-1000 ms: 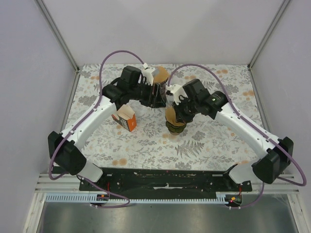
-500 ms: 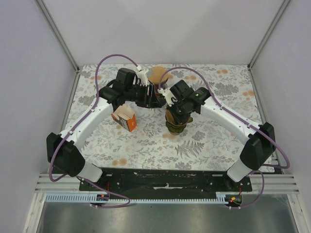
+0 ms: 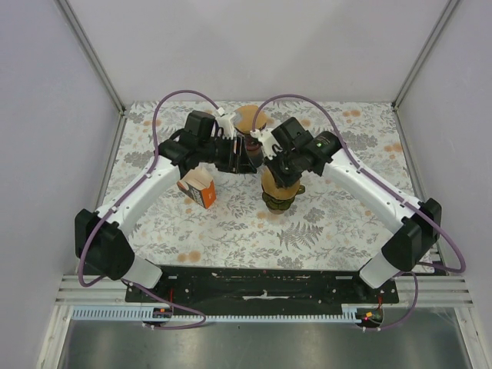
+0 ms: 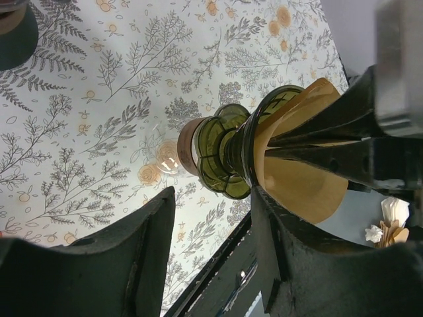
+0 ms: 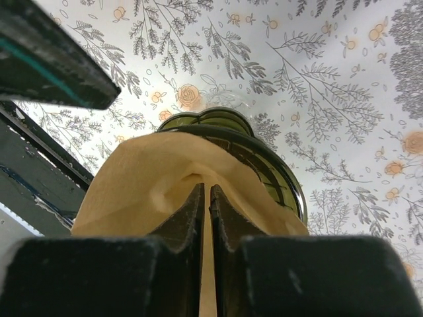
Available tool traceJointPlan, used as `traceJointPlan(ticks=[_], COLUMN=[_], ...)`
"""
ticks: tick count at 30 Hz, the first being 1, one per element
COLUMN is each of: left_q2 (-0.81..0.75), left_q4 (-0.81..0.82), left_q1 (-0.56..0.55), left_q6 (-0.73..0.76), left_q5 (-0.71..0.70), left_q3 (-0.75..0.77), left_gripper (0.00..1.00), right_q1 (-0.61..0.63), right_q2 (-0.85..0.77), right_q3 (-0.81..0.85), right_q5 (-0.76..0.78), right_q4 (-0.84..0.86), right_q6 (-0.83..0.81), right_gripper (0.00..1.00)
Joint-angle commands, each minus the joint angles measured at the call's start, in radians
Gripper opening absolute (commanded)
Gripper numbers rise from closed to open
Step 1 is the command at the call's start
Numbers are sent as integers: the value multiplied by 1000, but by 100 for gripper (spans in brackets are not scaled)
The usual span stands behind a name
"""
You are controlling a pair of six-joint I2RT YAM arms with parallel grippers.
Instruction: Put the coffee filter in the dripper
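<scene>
A green glass dripper point(image 3: 278, 201) stands mid-table on a glass carafe with a wooden collar point(image 4: 188, 142). A brown paper coffee filter point(image 3: 270, 181) sits partly inside the dripper's rim point(image 5: 268, 162) and sticks out over its near side. My right gripper point(image 3: 277, 169) is shut on the filter's fold point(image 5: 149, 181), directly above the dripper. My left gripper point(image 3: 247, 156) is open and empty just left of the dripper point(image 4: 228, 158). One of its fingers point(image 4: 291, 257) lies close beside the filter point(image 4: 307, 178).
An orange box point(image 3: 198, 188) stands left of the dripper, under the left arm. A round holder with brown filters point(image 3: 250, 118) stands at the back, behind both grippers. The black base plate point(image 3: 261, 280) runs along the near edge.
My right wrist has turned slightly over the dripper, still holding the filter. The left gripper has shifted only slightly.
</scene>
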Motion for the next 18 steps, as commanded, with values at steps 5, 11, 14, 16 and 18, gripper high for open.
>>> traceJointPlan(ticks=[5, 11, 14, 16, 18], left_q2=[-27, -42, -70, -92, -119], left_q4=[13, -75, -81, -70, -43], left_q1=[1, 41, 113, 171, 219], left_q6=[16, 176, 217, 236, 259], left_q5=[-7, -174, -260, -319, -428], left_q3=[50, 184, 206, 198, 170], left_gripper=[56, 64, 73, 78, 85], right_q1=[4, -14, -111, -192, -292], right_q2=[-110, -251, -330, -382, -449], right_q3=[128, 171, 122, 58, -50], right_q5=[43, 114, 171, 179, 191], right_q4=[-50, 33, 128, 209, 315], right_q6=[-29, -45, -14, 18, 52], right_gripper=[38, 98, 98, 98, 98])
